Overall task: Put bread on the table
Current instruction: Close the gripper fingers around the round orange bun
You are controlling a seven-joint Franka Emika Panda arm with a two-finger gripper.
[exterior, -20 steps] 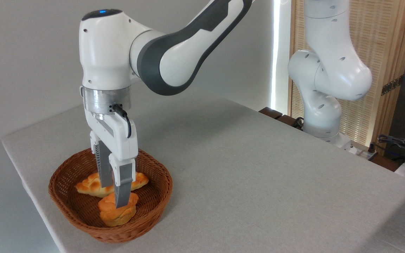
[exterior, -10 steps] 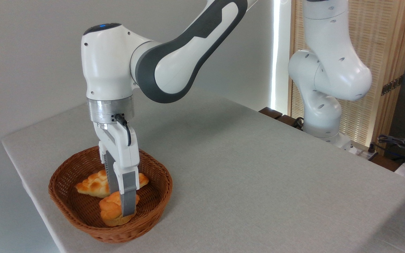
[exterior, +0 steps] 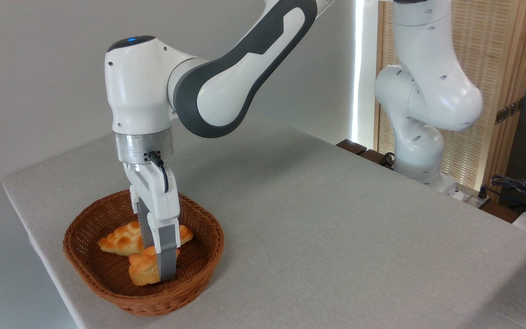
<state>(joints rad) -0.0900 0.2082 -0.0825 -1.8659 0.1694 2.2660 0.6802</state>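
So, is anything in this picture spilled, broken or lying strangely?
Nothing is spilled or broken. The only odd thing: the bread sits tilted in the basket, leaning toward its front wall, with the gripper open around it. The longer loaf lies flat behind it.

The end effector (exterior: 155, 269) sits low inside the basket (exterior: 107, 285), its fingers open around the bun (exterior: 142, 270). The basket's wicker wall rings it on every side, and the longer loaf (exterior: 119, 240) lies just behind, touching the bun. Straight up is open. To the right of the basket the counter (exterior: 318, 228) stretches bare and wide as far as the arm's base (exterior: 420, 162) at the far edge.
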